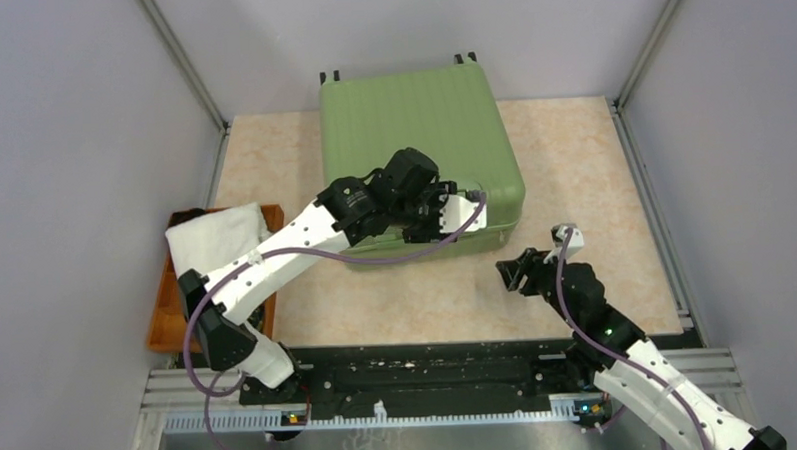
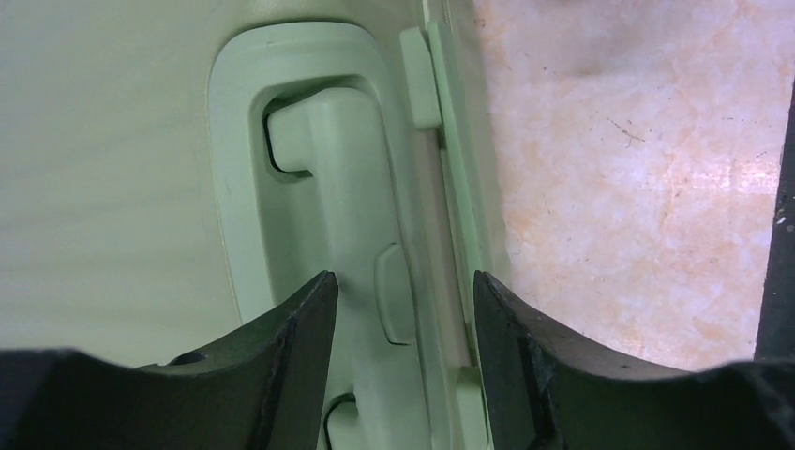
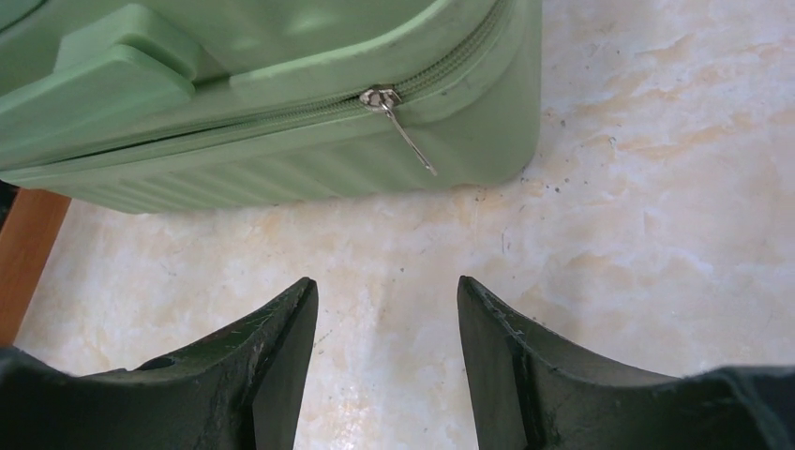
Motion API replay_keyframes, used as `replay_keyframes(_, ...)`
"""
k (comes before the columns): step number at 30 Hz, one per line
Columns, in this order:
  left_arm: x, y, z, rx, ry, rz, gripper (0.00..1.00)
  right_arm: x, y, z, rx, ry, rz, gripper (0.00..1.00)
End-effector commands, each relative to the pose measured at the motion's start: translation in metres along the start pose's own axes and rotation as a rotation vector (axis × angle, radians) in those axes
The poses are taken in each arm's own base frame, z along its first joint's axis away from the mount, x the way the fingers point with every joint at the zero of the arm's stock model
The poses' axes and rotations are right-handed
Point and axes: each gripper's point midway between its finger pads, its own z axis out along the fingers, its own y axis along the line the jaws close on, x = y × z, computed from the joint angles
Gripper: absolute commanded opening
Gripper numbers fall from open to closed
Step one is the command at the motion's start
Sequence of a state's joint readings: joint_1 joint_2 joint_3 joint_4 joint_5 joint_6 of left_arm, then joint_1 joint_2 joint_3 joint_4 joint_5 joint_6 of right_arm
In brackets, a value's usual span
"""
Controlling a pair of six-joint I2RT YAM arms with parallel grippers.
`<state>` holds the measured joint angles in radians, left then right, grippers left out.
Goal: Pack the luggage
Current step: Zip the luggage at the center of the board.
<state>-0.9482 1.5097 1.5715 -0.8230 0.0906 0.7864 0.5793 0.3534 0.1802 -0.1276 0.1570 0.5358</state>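
The luggage (image 1: 411, 124) lies flat and closed at the back middle of the table, ribbed light-green shell up, small black wheels at its far edge. My left gripper (image 1: 454, 211) hangs over its near edge. In the left wrist view the jaws (image 2: 401, 277) stand open astride the green handle (image 2: 352, 187) in its recess, beside the shell's seam. My right gripper (image 1: 511, 271) hovers over the bare table off the case's near right corner, open and empty (image 3: 386, 281). A silver zipper pull (image 3: 398, 117) hangs on the luggage (image 3: 281, 150) at that corner.
An orange-brown tray (image 1: 162, 313) with a folded white cloth (image 1: 215, 236) sits at the table's left edge, under the left arm. Its corner (image 3: 28, 244) shows in the right wrist view. Grey walls and metal rails enclose the beige tabletop (image 1: 573, 179).
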Motion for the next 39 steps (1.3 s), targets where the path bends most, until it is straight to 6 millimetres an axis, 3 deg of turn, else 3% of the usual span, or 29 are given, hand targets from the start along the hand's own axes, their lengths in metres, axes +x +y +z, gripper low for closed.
replay_keyframes(1,0.005,0.011,0.002,0.041,0.027,-0.109,0.60,-0.021,0.004,-0.006,0.008,-0.048,0.018,0.57)
replay_keyframes(7,0.014,0.024,0.008,0.087,0.049,-0.165,0.44,-0.030,0.003,0.006,0.030,-0.096,0.037,0.58)
replay_keyframes(12,0.006,0.019,0.008,0.154,0.039,-0.189,0.33,-0.039,0.006,0.024,0.000,-0.110,0.025,0.59)
replay_keyframes(17,-0.003,0.023,0.004,0.164,0.025,-0.193,0.00,-0.062,0.012,0.037,-0.079,-0.181,0.005,0.57)
replay_keyframes(21,-0.022,0.040,-0.009,0.120,-0.025,-0.191,0.00,-0.071,0.015,0.043,-0.154,-0.193,0.007,0.55)
replay_keyframes(28,-0.046,0.072,-0.034,-0.007,-0.105,-0.151,0.00,-0.065,0.023,0.052,-0.240,-0.142,0.012,0.50)
replay_keyframes(33,-0.051,0.078,-0.040,-0.045,-0.135,-0.137,0.00,-0.063,0.020,0.053,-0.227,-0.134,0.009,0.46)
replay_keyframes(39,-0.055,0.084,-0.044,-0.075,-0.153,-0.134,0.00,-0.051,0.025,0.058,-0.278,-0.090,0.009,0.35)
